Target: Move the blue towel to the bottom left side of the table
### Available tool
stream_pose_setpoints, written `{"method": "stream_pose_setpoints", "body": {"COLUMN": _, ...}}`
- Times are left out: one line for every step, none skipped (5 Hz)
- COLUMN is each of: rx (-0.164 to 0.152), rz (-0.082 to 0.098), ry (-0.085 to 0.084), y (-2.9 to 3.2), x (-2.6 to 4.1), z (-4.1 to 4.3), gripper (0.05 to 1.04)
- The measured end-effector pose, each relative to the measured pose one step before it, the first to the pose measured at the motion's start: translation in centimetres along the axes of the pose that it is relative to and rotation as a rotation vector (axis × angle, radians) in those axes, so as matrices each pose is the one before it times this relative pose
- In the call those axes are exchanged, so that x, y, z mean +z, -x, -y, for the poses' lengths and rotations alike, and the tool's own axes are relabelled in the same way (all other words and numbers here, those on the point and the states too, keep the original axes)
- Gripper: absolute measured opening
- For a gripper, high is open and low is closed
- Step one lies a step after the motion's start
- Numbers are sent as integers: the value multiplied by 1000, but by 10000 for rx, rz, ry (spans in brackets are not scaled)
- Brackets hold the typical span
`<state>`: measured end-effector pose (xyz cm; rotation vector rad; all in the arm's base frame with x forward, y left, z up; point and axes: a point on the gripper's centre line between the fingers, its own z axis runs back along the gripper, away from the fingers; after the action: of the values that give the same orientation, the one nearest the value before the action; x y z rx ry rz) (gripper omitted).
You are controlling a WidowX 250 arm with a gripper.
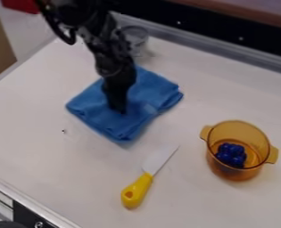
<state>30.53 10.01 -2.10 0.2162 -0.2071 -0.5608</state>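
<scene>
Yellow-handled knife (pixel 141 183) on bench (pixel 41 147), near side of blue towel (pixel 95 109). Towel folded, slightly rumpled, under the claw (pixel 119 109). Claw points down at towel's middle; apart, together or clamped on cloth, cannot tell. Amber pot (pixel 228 173) right of towel, dark blue cluster (pixel 231 155) inside. Clear cup (pixel 135 35) just beyond towel

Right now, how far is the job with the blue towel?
The black gripper is down at the folded blue fabric towel, so reaching looks done. Whether it holds anything is unclear. The move is left: the towel is away from the white table's bottom left.
</scene>
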Motion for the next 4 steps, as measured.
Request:
{"method": "stream_pose_setpoints", "body": {"rx": 757, "rz": -694, "ry": 90, "y": 2243, "x": 532, "z": 904, "gripper": 52}}
{"method": "stream_pose_setpoints", "body": {"rx": 759, "rz": -336, "ry": 101, "y": 2338, "x": 591, "z": 1121, "gripper": 52}}
{"method": "stream_pose_setpoints", "body": {"rx": -17, "rz": -349, "ry": 275, "y": 2129, "x": 438, "z": 937, "gripper": 52}}
{"method": "stream_pose_setpoints", "body": {"rx": -193, "rz": -5, "ry": -112, "y": 1486, "x": 157, "z": 838, "gripper": 52}}
